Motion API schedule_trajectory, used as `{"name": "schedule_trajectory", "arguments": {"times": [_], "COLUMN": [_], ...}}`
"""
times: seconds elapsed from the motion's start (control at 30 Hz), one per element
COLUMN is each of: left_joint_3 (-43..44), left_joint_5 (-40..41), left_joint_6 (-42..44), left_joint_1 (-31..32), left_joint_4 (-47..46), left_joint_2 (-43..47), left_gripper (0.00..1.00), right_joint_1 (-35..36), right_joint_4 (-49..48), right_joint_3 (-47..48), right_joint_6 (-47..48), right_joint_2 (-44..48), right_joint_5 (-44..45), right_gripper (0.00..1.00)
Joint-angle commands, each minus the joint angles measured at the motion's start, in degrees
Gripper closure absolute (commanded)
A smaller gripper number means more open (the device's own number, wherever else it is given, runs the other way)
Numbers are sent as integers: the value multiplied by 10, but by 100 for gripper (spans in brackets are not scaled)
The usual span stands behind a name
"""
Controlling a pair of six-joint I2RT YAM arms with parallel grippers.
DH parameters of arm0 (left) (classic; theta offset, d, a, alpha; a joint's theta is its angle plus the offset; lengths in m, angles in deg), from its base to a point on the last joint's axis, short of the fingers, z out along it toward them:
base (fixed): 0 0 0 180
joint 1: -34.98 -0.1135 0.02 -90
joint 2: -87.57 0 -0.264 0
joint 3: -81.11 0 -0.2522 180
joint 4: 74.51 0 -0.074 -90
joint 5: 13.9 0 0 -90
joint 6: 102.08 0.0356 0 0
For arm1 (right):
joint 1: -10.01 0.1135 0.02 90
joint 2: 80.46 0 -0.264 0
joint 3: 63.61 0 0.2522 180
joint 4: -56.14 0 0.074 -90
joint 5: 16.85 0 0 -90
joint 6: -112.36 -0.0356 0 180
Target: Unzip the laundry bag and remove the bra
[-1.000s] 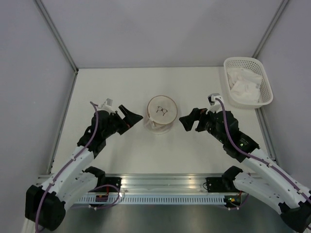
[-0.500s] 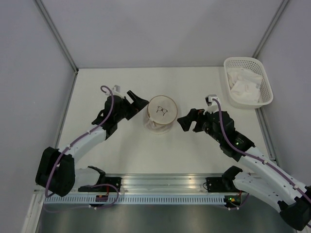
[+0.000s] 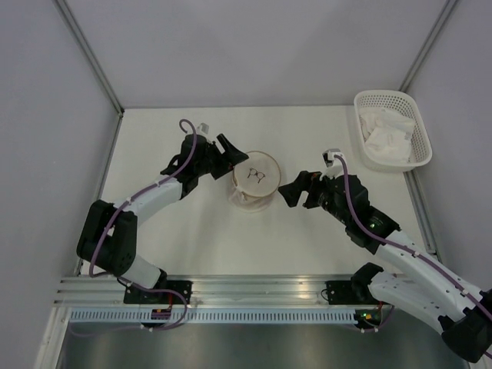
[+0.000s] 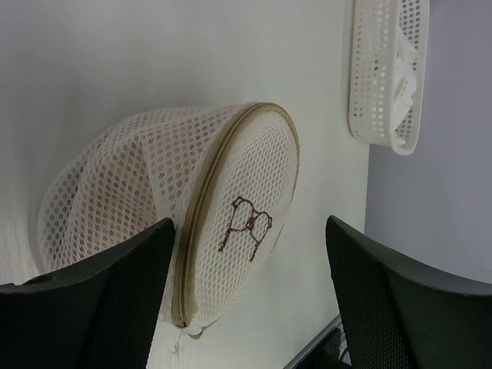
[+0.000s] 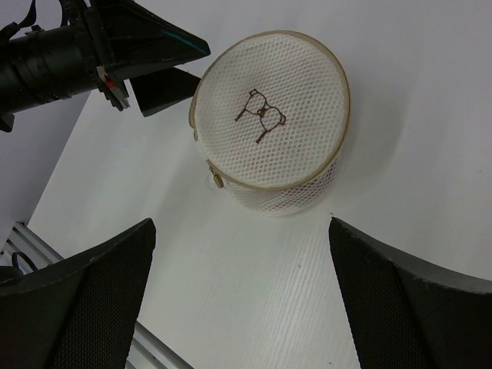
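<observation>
The laundry bag (image 3: 255, 181), a round whitish mesh pod with a brownish zip rim and a small bra drawing on its flap, lies mid-table with the zip closed. It also shows in the left wrist view (image 4: 192, 192) and the right wrist view (image 5: 269, 115). The zip pull (image 5: 217, 181) hangs at the rim's near-left side. My left gripper (image 3: 233, 159) is open at the bag's left edge, its fingers both at the flap's edge. My right gripper (image 3: 290, 192) is open and empty just right of the bag (image 5: 242, 223). No bra shows.
A white plastic lattice basket (image 3: 392, 127) holding white cloth stands at the back right corner; it also shows in the left wrist view (image 4: 384, 77). Grey walls enclose the table on three sides. A metal rail (image 3: 254, 296) runs along the near edge.
My left arm has swung away from me and right, bringing its open gripper up to the bag's left edge. My right gripper has edged slightly left toward the bag.
</observation>
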Motion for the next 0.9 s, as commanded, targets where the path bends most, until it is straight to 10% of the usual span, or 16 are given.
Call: {"name": "schedule_trajectory", "arguments": {"times": [0.0,0.33,0.87], "left_joint_3": [31,10,-45], "left_joint_5": [-37,-7,-36], "left_joint_6": [41,83,-24], "left_joint_1": [8,10,35], "left_joint_4": [28,120,23], "left_joint_2": [-19,8,-8], "left_gripper": [17,16,22], "right_joint_1": [2,1,1], "right_joint_4": [-16,-20,-57], "right_joint_3": [-1,-9,-31], "right_joint_6": [-3,-8,-24], "right_joint_2": [-5,-13,-35], "right_joint_5": [-1,2,-16], "right_gripper": [2,2,9]}}
